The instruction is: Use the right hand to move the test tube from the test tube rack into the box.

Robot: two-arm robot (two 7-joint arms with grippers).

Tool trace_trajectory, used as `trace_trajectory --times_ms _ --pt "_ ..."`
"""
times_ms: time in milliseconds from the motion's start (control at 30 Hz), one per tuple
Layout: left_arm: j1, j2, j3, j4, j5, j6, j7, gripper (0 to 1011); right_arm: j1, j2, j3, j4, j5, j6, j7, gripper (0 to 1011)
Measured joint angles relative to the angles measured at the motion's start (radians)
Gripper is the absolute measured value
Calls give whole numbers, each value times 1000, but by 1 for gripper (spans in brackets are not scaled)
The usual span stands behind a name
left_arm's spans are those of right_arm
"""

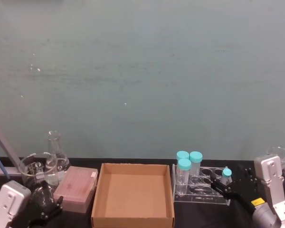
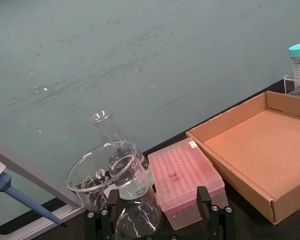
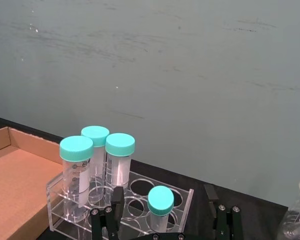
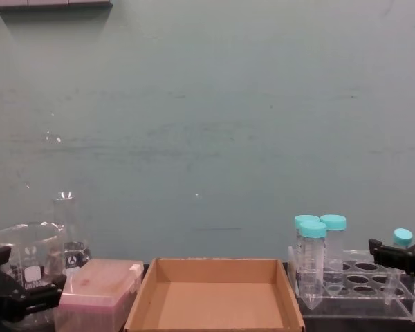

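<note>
Right pincer (image 3: 163, 192) open at test tube (image 3: 160, 201) in rack (image 3: 182, 207) — left pincer (image 2: 158, 192) open by beaker (image 2: 92, 172).

table (image 1: 199, 216): box (image 1: 133, 222), test tube rack (image 1: 199, 199), pink case (image 1: 76, 189), beaker (image 1: 35, 172), flask (image 1: 55, 151).

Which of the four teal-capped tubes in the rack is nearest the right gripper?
The slim small-capped test tube, alone at the rack's right end; the three wider tubes cluster at the left end.

The box (image 1: 133, 197) is the landmark. Just right of it stands the test tube rack (image 1: 202, 194), holding three wider tubes (image 1: 189, 164) at the near end and the test tube (image 1: 226, 174) at the far end. Left of the box lies a lidded case (image 1: 76, 190), with a beaker (image 1: 35, 168) and a flask (image 1: 56, 152) beyond.
</note>
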Motion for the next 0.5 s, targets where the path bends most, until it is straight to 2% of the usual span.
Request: trace_trajectory --times_ms 267,500 --pt "0 0 0 0 0 0 0 1000 -1 3 0 -3 1 1 0 1002" --pt "0 0 0 0 0 0 0 1000 -3 4 -1 -5 1 2 0 868"
